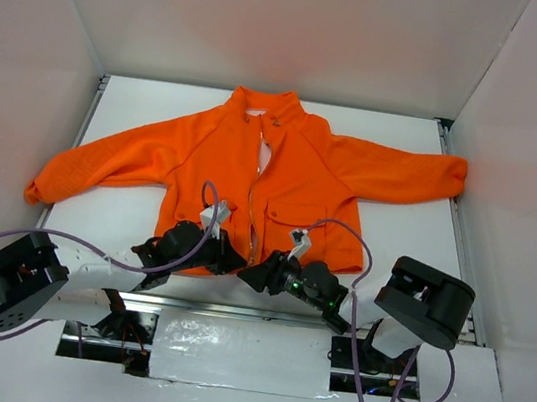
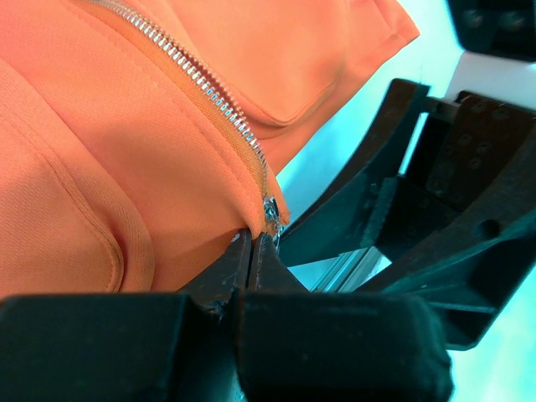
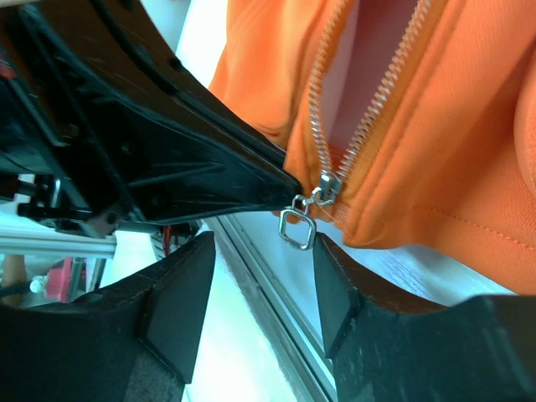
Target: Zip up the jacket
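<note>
As left gripper [image 2: 254, 240] pinches jacket [image 1: 299, 165], right gripper [image 3: 264, 255] gapes

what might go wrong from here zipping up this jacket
1. The right fingers stand open either side of the small dangling pull tab. When they close, they may miss it or pinch fabric instead.
2. The left fingers pinch only the hem corner by the zipper's end. It may slip free when the tab is pulled, and the jacket would bunch up.

Hem centre of bright orange fleece jacket [image 1: 304, 166] hidden overhead under my left gripper [image 1: 228, 256] and right gripper [image 1: 254, 274], sleeves outside wrist views.
</note>
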Controlling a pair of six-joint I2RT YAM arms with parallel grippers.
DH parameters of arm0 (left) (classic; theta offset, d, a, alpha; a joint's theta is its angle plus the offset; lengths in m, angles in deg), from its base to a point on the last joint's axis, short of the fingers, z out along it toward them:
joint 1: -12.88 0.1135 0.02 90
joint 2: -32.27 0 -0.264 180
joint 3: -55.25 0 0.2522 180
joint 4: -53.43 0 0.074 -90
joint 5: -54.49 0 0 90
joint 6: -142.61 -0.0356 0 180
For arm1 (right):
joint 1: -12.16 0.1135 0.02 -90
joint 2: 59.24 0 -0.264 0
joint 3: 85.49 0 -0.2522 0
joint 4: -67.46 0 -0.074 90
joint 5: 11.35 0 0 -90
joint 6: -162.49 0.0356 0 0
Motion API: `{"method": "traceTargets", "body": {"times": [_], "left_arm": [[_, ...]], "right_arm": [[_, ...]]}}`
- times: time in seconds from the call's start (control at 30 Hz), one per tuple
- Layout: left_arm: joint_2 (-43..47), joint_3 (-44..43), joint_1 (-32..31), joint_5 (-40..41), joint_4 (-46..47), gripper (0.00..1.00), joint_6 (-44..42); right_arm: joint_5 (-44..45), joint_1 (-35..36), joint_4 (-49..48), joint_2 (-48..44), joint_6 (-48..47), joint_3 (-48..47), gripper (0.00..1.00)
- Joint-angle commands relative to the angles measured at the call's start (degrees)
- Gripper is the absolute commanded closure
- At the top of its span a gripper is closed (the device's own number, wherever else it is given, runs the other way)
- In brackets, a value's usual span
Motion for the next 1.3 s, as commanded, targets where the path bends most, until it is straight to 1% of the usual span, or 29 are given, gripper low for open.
{"method": "traceTargets", "body": {"times": [0.0,0.17,0.33,0.4,0.77,0.83,1.0,1.13,1.27], "left_arm": [[-0.79,-2.22,-0.59,-1.96,3.58,1.00,0.21],[-1.14,-2.48,-0.59,-2.31,3.75,1.00,0.30],[-1.06,-2.57,-0.59,-2.14,3.49,1.00,0.38],[-0.88,-2.57,-0.59,-2.14,3.32,1.00,0.12],[-1.06,-2.84,-0.59,-2.31,3.23,1.00,0.03],[-0.97,-2.92,-0.59,-2.22,3.05,1.00,-0.23],[-0.97,-2.92,-0.59,-2.40,2.79,1.00,-0.23],[-1.23,-3.01,-0.59,-2.22,2.79,1.00,-0.23],[-1.23,-2.92,-0.59,-2.22,3.05,1.00,-0.23]], "right_arm": [[1.64,-0.11,-3.73,-2.27,-0.27,0.75,0.43],[2.08,-0.20,-3.64,-2.27,-0.27,0.84,0.45],[1.82,-0.11,-3.55,-1.74,-0.19,0.05,0.50],[1.90,-0.11,-3.46,-2.00,-0.10,-0.04,0.56],[4.45,-0.11,-1.00,-2.45,2.62,-0.21,0.64],[5.15,-0.11,0.13,-2.97,3.15,-0.30,0.64],[6.39,-0.20,2.34,-4.03,3.86,-1.18,0.60],[5.77,-0.20,2.34,-3.76,4.21,-1.97,0.56],[4.89,-0.20,1.55,-2.98,5.09,-2.58,0.55]]}}
